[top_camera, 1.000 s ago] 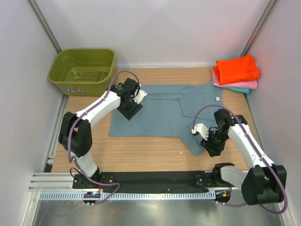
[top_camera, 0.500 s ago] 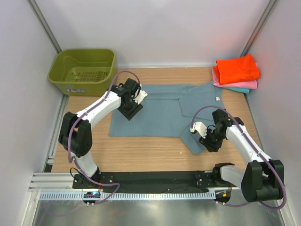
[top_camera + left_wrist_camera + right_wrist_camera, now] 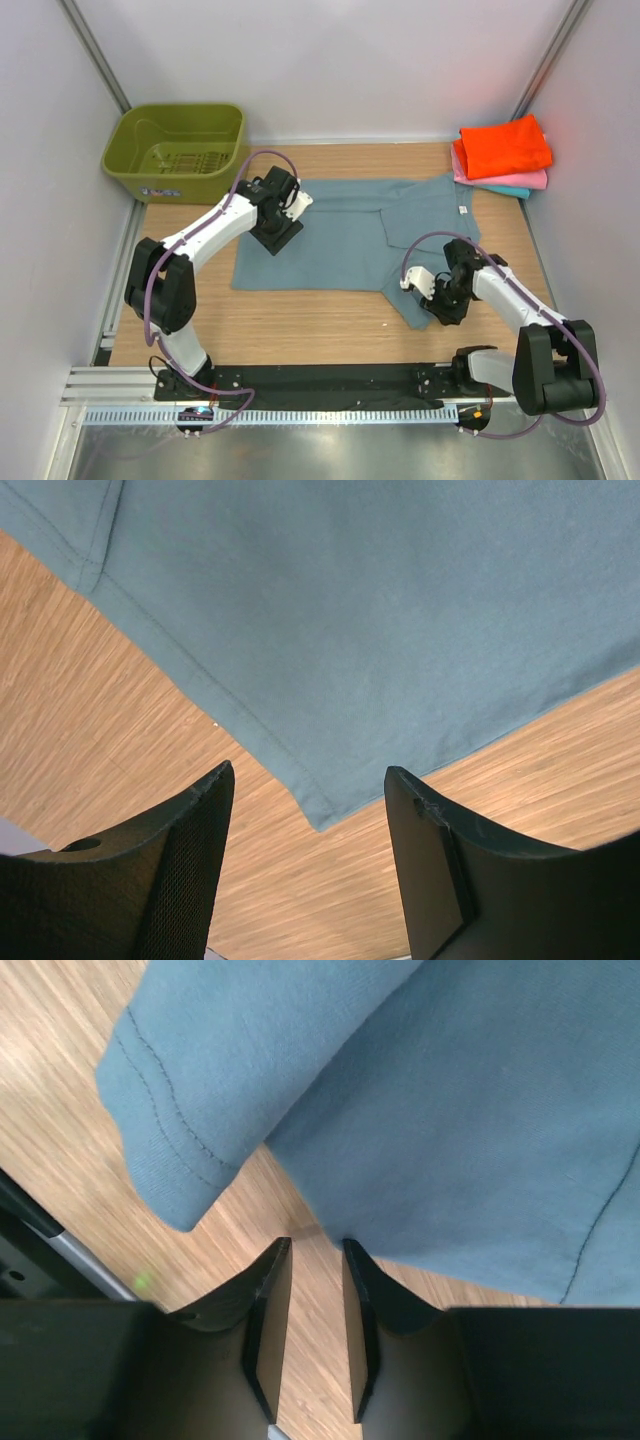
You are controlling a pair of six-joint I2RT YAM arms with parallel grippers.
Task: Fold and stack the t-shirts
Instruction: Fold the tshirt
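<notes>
This was a robot test cell in a lab: plain white panels (image 3: 350,70) on aluminium struts (image 3: 97,55) boxed in a wooden table (image 3: 300,320) at 9, 12 and 3 o'clock. At 6 o'clock the left arm (image 3: 205,232) and right arm (image 3: 515,300) stood bolted to a black base plate (image 3: 330,378) beside a slotted metal rail (image 3: 300,416), purple cables (image 3: 264,153) looping along them.

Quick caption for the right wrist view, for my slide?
Right gripper, jaws narrowly apart, over the table at the edge of the blue-grey shirt, beside its sleeve cuff.
</notes>
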